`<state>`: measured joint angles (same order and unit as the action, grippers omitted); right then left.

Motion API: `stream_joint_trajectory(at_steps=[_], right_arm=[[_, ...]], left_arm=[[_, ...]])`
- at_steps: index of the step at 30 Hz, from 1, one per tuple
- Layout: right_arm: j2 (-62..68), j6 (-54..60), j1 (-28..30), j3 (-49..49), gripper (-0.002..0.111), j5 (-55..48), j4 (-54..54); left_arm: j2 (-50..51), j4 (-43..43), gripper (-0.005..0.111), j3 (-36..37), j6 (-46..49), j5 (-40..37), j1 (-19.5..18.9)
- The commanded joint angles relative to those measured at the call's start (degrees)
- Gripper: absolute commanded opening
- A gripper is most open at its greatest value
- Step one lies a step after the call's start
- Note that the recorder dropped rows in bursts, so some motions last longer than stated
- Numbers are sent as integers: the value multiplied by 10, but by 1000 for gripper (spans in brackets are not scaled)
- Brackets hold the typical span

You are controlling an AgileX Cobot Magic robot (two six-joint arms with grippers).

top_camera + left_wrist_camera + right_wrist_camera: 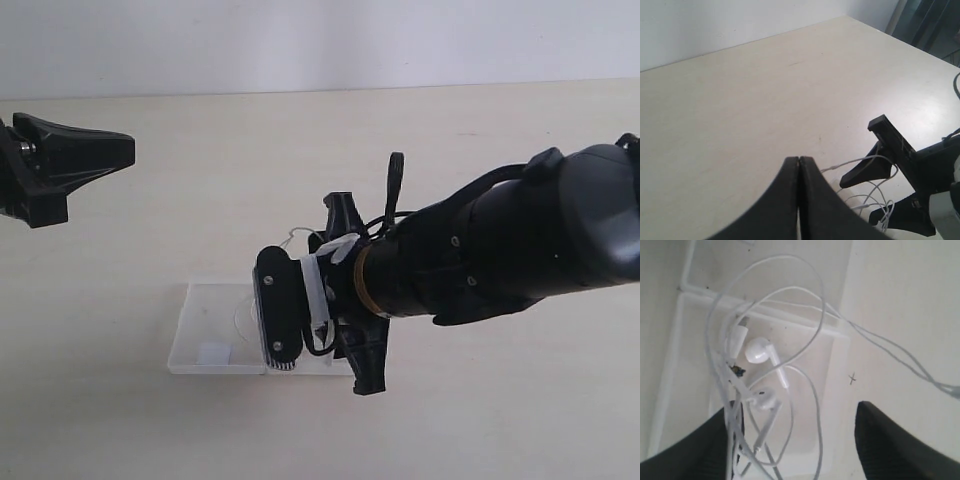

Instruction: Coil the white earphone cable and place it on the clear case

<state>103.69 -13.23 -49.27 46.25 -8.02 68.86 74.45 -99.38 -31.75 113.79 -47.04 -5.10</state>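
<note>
The clear case (205,315) lies flat on the table, a small white patch in its near half. The white earphone cable (790,300) rests in loose loops on the clear case (837,365), both earbuds (759,351) in the middle of the loops. One strand trails off the case across the table. My right gripper (795,450) hangs open directly over the case, its fingers (890,445) wide apart, several strands running along the other finger. In the exterior view the right gripper (350,297) covers the case's right half. My left gripper (799,161) is shut and empty, far left of the case.
The pale table (450,180) spreads all round the case, a white wall behind it. My left gripper (120,150) hovers at the table's far left. The bulky right arm (520,240) reaches in from the right edge. A small cross mark (852,378) sits on the table beside the case.
</note>
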Motion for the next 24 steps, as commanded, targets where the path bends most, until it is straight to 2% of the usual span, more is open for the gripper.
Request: stream_joint_trajectory(at_steps=[1, 10, 20, 24], right_arm=[[-17, 1, -14, 4, 62, -19, -17], [-16, 118, -20, 4, 62, -38, -155], [-1, 104, -20, 51, 62, -57, -193], [-5, 110, -20, 56, 67, -60, -240]], left_arm=[[-4, -6, 0, 2, -1, -2, -1], [-4, -6, 0, 2, -1, -2, -1], [-4, -6, 0, 2, -1, -2, -1], [-4, -6, 0, 2, -1, -2, -1]])
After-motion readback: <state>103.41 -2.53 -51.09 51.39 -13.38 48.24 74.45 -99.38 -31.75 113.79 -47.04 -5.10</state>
